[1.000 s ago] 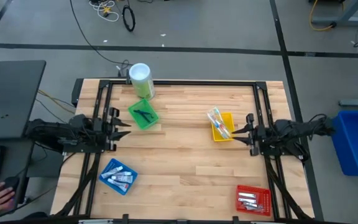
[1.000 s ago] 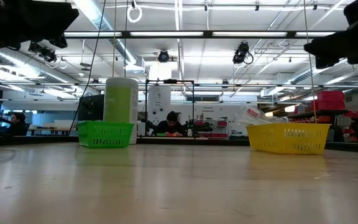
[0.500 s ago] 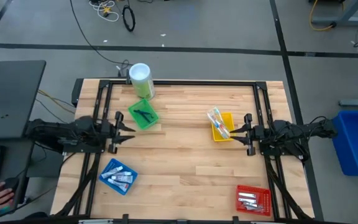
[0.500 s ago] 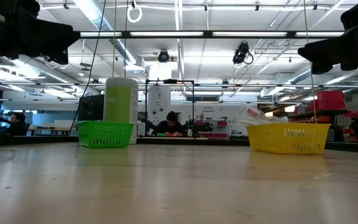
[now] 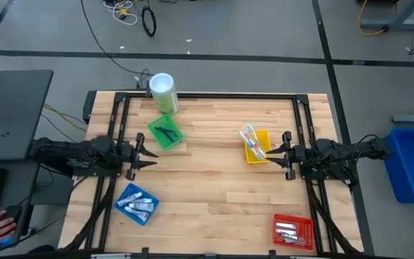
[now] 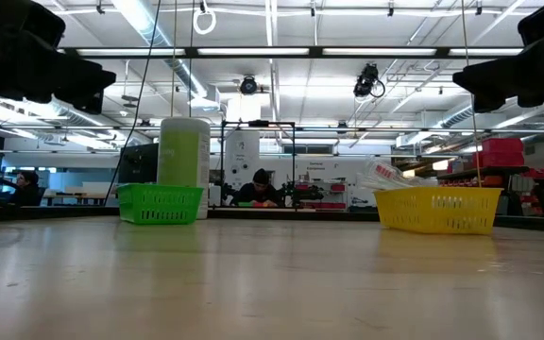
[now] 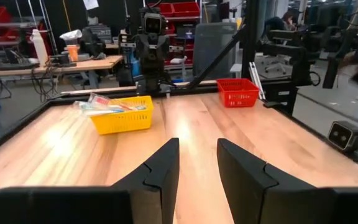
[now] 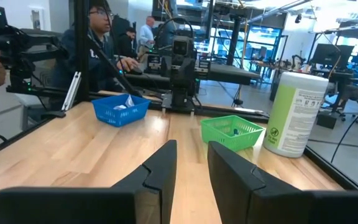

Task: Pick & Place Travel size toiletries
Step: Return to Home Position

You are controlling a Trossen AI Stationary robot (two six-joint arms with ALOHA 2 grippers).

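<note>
from above, the travel size toiletries lie sorted: tubes (image 5: 136, 204) in the blue tray (image 5: 130, 188), toothbrushes (image 5: 252, 139) in the yellow tray (image 5: 264, 136); the left end effector (image 5: 148, 151) has crept slightly inward, while the right end effector (image 5: 277, 152) stays at its bench (image 5: 207, 180) edge. at bench height, the left arm's (image 6: 26, 57) dark bulk seems shifted. both wrist views show fingers (image 7: 160, 174) slightly parted and empty, so sorting looks finished.
</note>
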